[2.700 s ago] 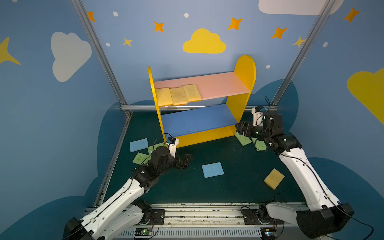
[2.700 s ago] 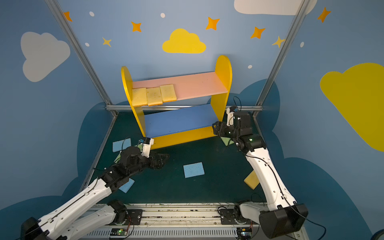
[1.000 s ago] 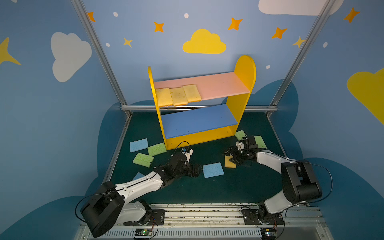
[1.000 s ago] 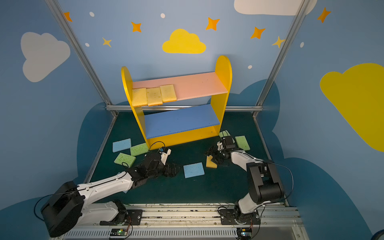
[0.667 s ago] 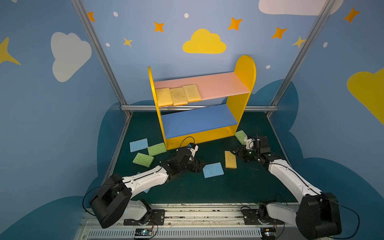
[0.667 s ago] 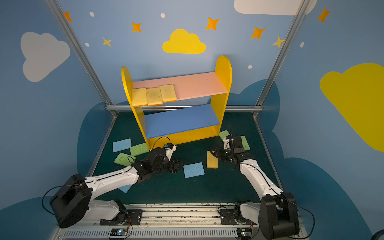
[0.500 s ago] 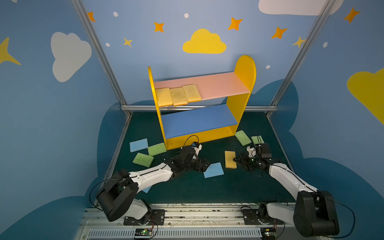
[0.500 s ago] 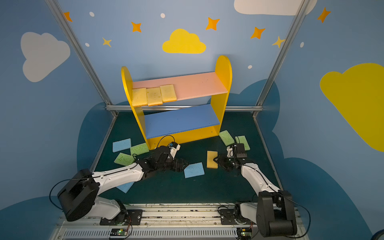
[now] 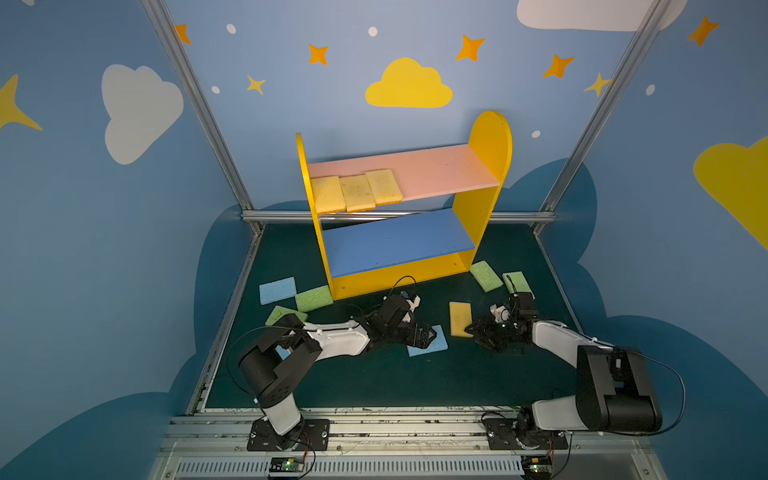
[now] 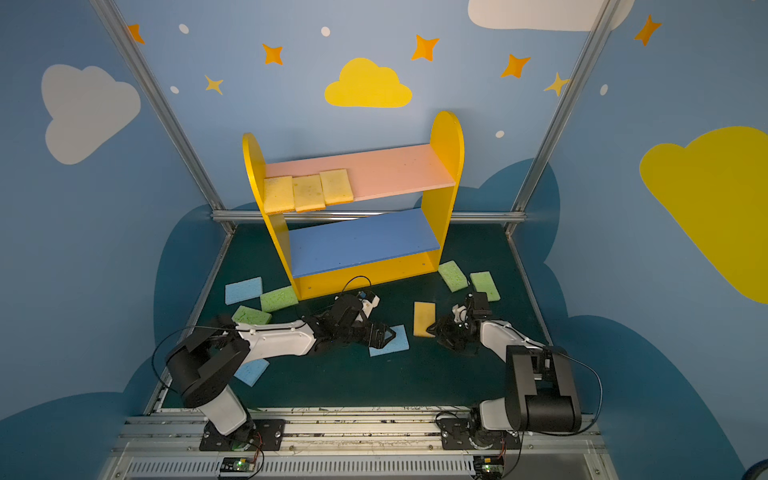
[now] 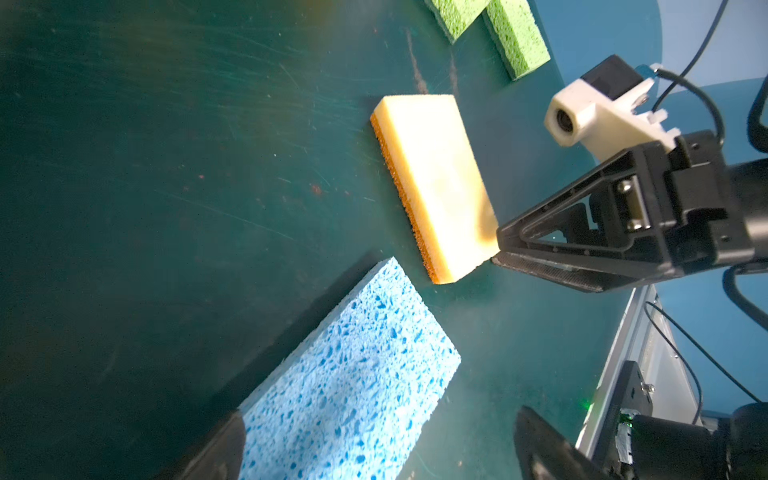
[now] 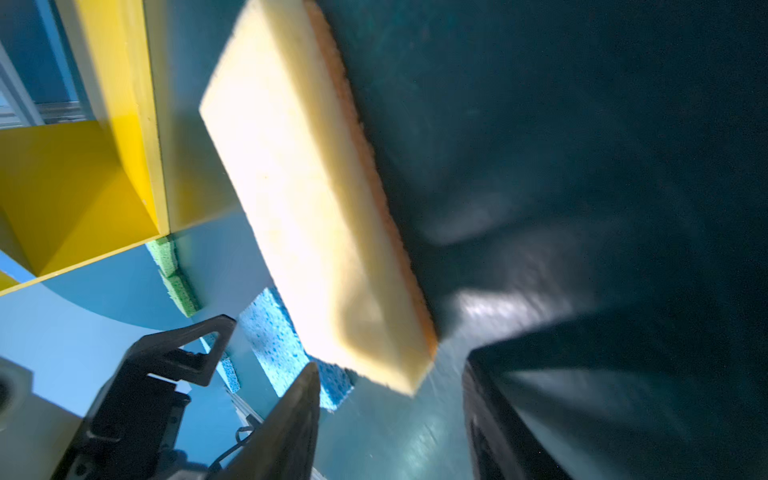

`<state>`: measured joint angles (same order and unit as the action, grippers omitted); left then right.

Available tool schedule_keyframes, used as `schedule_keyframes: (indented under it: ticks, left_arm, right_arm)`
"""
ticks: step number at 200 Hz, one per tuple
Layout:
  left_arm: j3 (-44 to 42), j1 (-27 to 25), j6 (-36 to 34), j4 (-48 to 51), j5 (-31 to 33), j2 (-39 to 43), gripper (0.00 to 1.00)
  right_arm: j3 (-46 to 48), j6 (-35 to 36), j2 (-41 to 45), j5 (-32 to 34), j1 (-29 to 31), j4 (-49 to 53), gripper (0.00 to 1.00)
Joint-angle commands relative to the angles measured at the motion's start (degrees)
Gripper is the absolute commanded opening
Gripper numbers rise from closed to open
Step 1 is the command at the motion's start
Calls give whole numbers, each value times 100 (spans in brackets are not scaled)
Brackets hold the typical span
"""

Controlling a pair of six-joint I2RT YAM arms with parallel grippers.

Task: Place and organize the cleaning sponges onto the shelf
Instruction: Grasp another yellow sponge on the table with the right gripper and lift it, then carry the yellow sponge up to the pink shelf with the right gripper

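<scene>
The yellow shelf (image 9: 490, 137) stands at the back, with three yellow sponges (image 9: 357, 193) side by side on the left of its pink board. A fourth yellow sponge (image 9: 460, 318) (image 12: 316, 216) lies flat on the green floor. My right gripper (image 9: 478, 330) (image 12: 390, 411) sits open at that sponge's near end, jaws either side of its corner without touching. A light blue sponge (image 9: 432, 343) (image 11: 345, 386) lies flat beside it. My left gripper (image 9: 424, 332) (image 11: 380, 440) is wide open and straddles this blue sponge, low over the floor.
Two green sponges (image 9: 486, 275) (image 9: 517, 283) lie right of the shelf base. Left of it lie two more green ones (image 9: 313, 298) (image 9: 284, 313) and a blue one (image 9: 277, 289). Another blue sponge (image 10: 251, 371) shows under the left arm. The two grippers are close together.
The left gripper slid right over the blue sponge and stayed wide open. The yellow sponge came to lie flat; the right gripper swung out, then back to its near end with narrower jaws.
</scene>
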<state>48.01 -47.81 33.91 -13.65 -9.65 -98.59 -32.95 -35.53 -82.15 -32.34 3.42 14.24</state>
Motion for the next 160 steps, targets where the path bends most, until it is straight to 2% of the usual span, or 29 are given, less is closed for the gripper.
schedule_keyframes:
  ticks: [1,53,93,122,160]
  left_arm:
    - [104,-28,17,-107,-21,4,100]
    - [-9,-53,3,-44,31,217,100]
    - [-171,-97,10,124,120,624,100]
    - [-266,-208,-58,415,295,1053,100]
    - [-412,-279,-130,858,525,1778,100]
  right_arm:
    - [43,31,-242,83,11,-118,50]
    - [17,-20,-306,301,16,-119,23]
    - [-118,-136,-368,443,9,-57,7]
    - [-191,-117,-148,371,20,33,0]
    - [-535,208,514,349,138,762,0]
